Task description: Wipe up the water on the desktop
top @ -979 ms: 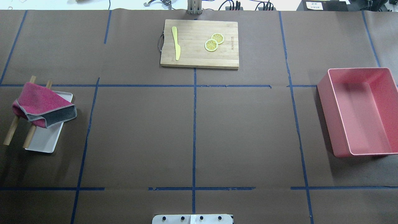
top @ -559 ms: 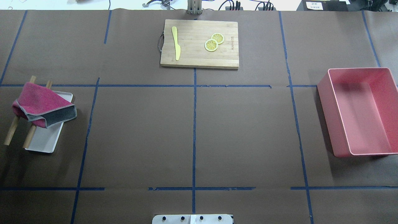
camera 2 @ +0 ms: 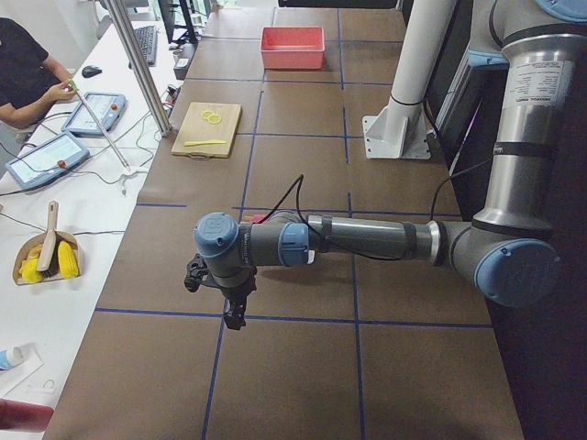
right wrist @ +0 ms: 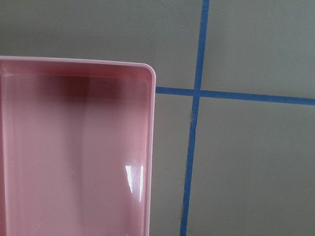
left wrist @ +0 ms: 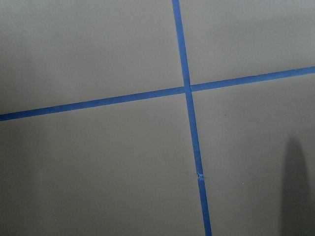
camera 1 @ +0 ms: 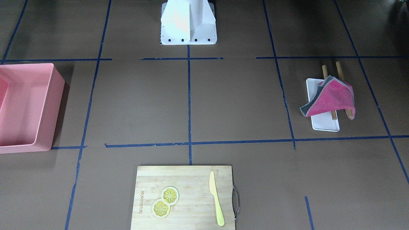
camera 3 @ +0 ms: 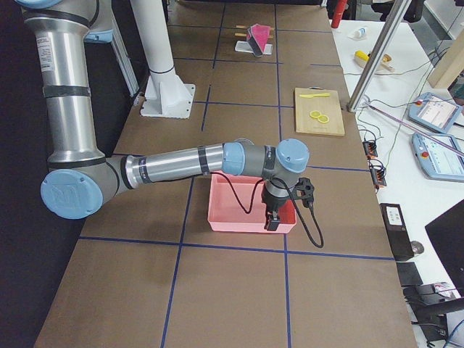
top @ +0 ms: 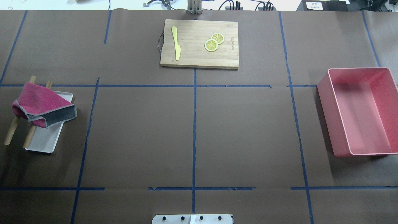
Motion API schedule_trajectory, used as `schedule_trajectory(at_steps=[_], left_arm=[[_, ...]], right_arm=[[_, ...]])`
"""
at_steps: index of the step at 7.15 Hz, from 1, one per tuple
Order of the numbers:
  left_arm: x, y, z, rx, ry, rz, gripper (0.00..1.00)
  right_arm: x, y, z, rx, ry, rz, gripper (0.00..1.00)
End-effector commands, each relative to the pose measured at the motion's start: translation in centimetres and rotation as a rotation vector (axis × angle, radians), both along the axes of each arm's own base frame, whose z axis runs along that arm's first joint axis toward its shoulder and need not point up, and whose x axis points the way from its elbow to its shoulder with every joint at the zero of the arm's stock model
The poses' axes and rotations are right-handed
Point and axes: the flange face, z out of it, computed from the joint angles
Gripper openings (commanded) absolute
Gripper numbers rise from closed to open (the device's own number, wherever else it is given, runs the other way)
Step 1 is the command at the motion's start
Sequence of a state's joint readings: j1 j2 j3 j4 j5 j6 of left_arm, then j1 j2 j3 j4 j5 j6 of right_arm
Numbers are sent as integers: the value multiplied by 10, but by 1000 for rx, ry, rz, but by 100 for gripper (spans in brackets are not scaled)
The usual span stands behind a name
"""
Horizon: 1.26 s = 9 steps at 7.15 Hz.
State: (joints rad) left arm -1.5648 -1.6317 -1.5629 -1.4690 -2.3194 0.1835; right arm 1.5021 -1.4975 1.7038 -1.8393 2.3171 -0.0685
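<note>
The desktop (top: 140, 140) is a matte brown surface crossed by blue tape lines; I see no water on it. A pink and grey cloth (top: 40, 105) hangs over two wooden rods on a white tray (top: 43, 141) at the left, and it also shows in the front view (camera 1: 330, 99). My left gripper (camera 2: 234, 316) hangs over the desktop near a tape crossing at the table's left end. My right gripper (camera 3: 273, 221) hangs over the pink bin (camera 3: 250, 210). Both show only in the side views, so I cannot tell whether they are open or shut.
The pink bin (top: 360, 112) stands at the right. A bamboo cutting board (top: 199, 43) at the far middle holds a yellow knife (top: 176, 43) and two lemon slices (top: 214, 42). The robot's white base (camera 1: 188, 22) is at the near edge.
</note>
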Motion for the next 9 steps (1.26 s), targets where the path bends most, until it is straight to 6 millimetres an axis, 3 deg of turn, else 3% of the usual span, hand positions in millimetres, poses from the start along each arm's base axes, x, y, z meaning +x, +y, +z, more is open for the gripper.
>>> schedule_trajectory(at_steps=[1,2,3,5,7,9], left_arm=[[4,8,-10,83,39,1,100],[5,13,-9,139,46,-11,100],[37,6,-34,72,66,-88,100],[117,-1,-68,8,87,-71,100],[191,-7,-122,-62,114,-90,99],[213,-15,-142,-44,123,-71,97]], right_arm=[[-7,2,6,-7,1,-17,100],[-13,-1,2,23,0,-26,100],[-22,-1,6,56,-1,-47,100],[-29,0,6,82,-6,-62,100],[-29,1,6,76,-5,-58,100],[-30,1,7,71,-5,-57,100]])
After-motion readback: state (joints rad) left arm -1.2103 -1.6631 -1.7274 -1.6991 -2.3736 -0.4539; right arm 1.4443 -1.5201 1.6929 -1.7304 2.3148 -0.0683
